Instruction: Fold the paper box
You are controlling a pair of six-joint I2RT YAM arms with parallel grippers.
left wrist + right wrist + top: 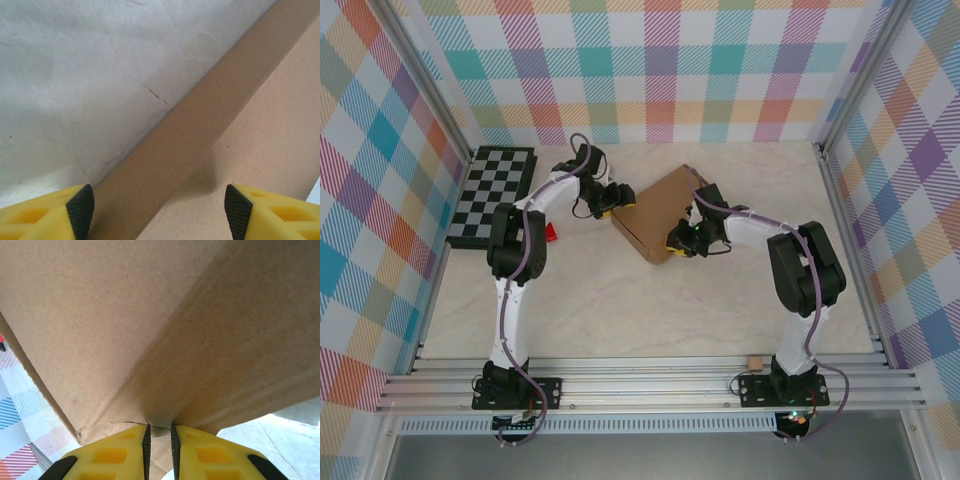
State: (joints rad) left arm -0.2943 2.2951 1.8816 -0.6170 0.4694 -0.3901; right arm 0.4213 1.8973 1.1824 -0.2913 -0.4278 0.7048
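Box: plain brown cardboard paper box [658,212], mid-surface.
Right gripper [159,440]: jaws pinching its flap [200,365].
Left gripper [159,210]: jaws open above it.
Risk: shallow pinch could slip, flap unfolding.

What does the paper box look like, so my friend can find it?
Start at the pale table. Near its middle lies the paper box, turned cornerwise. It is plain brown all over, unlike the black-and-grey chessboard at the left.

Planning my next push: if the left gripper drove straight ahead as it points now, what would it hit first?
Probably the box: cardboard lies dead ahead of the left gripper, between its open jaws, table off to the side. Depth unclear.
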